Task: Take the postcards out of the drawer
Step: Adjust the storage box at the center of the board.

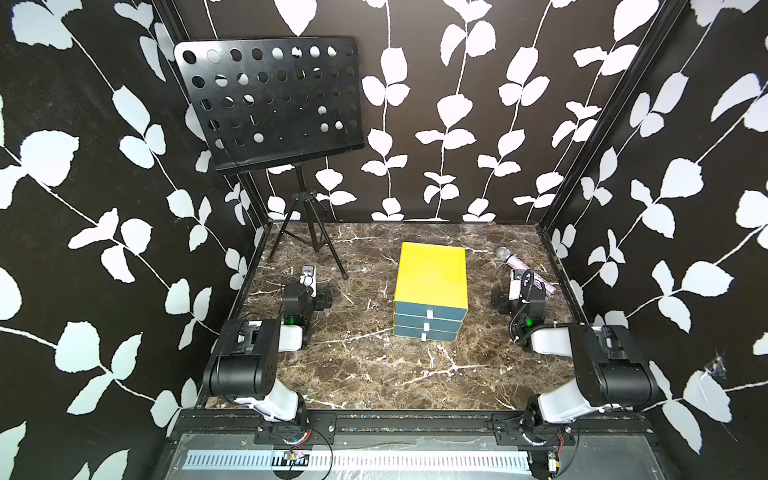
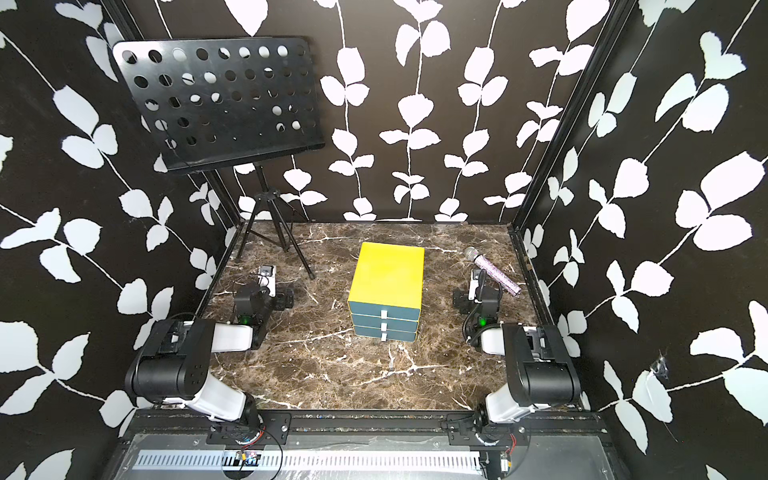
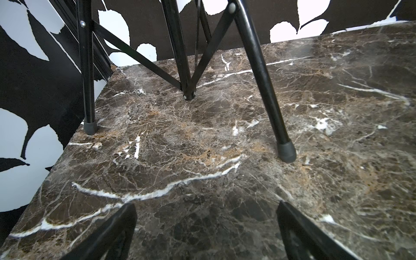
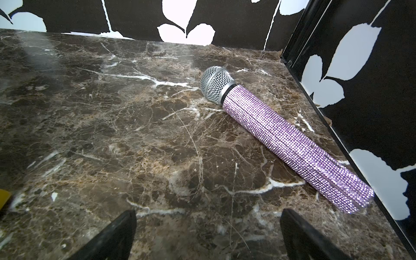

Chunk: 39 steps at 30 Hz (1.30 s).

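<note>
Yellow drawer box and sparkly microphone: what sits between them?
Bare marble tabletop, plus the robot's open right hand close beside the microphone; both top views show this.

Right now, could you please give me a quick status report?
Left gripper, right gripper open, empty. Postcards out of sight; drawers all shut. Nothing in front of them.

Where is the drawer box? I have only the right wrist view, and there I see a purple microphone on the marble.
Observer: The yellow-topped drawer box stands in the middle of the marble top, in both top views.
Operator: Is any drawer open?
Observer: No, all three drawers are shut; no postcards show.
Operator: And the left gripper?
Observer: The left gripper is open and empty, facing the music stand's legs.
</note>
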Each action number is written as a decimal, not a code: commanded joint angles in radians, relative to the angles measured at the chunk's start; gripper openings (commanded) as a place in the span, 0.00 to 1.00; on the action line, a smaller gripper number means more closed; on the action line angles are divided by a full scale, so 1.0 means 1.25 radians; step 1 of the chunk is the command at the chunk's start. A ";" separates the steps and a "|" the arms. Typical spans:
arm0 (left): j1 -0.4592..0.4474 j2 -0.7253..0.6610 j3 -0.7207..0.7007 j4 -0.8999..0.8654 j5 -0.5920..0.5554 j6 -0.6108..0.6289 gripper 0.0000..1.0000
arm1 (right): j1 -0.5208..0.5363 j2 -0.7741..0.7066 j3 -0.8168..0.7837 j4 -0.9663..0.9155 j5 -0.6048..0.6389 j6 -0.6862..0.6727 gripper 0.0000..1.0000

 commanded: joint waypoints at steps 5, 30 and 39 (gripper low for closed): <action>0.001 -0.010 0.008 0.007 -0.023 -0.001 0.99 | 0.000 -0.005 0.016 0.026 0.003 -0.005 0.99; -0.199 -0.537 0.187 -0.700 0.089 -0.484 0.99 | 0.019 -0.350 0.290 -0.833 -0.255 0.384 0.99; -0.408 -0.323 0.316 -0.538 0.176 -0.609 0.99 | 0.118 -0.420 0.244 -0.754 -0.436 0.491 0.99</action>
